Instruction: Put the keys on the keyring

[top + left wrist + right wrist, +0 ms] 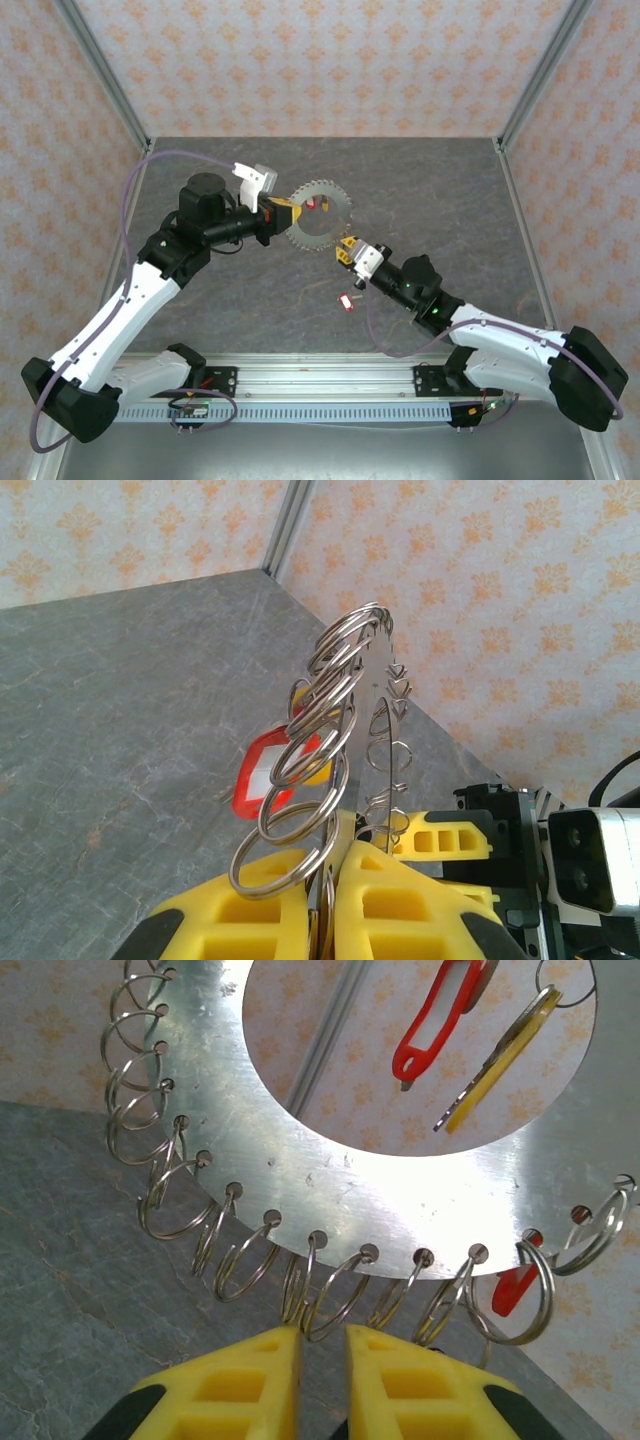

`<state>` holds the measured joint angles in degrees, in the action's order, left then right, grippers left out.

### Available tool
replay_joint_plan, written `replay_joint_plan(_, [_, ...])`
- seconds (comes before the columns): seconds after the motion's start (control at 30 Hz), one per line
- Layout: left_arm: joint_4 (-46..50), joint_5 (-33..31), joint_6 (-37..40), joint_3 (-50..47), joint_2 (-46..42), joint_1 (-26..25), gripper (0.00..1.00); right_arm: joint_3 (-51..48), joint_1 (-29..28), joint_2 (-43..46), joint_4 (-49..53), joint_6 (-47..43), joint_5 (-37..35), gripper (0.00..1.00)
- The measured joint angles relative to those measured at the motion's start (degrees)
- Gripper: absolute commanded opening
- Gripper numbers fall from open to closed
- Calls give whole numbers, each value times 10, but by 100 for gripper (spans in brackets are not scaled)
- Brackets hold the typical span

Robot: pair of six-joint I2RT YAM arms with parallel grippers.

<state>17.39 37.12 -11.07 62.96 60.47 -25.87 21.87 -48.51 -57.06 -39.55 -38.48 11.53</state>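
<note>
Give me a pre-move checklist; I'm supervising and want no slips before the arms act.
1. Left fingers clamp the keyring and hold it upright off the table: ok.
2. Right gripper sits at the small rings along the keyring's rim: ok.
3. Right fingers actually grip a small ring: not yet; one dips into the narrow gap between them.
4. Every key is threaded: not ok; a loose red-tagged key lies on the table.
5. Hanging red-tagged key and yellow-tagged key dangle from the keyring: ok.
</note>
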Motion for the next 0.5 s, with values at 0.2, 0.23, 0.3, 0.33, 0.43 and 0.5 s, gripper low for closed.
replay_joint_plan(0.2, [0,0,0,0,-2,0,0,0,0,1,0,0,-20,18])
replay_joint_plan(0.23, [0,0,-2,0,-3,0,0,0,0,4,0,0,-24,18])
replay_joint_plan(0.3, [0,0,-3,0,-3,0,0,0,0,11,0,0,-27,18])
replay_joint_plan(0.33, [0,0,-4,0,-3,0,0,0,0,16,0,0,-28,18])
replay_joint_plan(0.43, [0,0,-4,0,-4,0,0,0,0,29,1,0,-27,18])
replay_joint_plan(0.5, [0,0,-4,0,-4,0,0,0,0,34,2,0,-26,18])
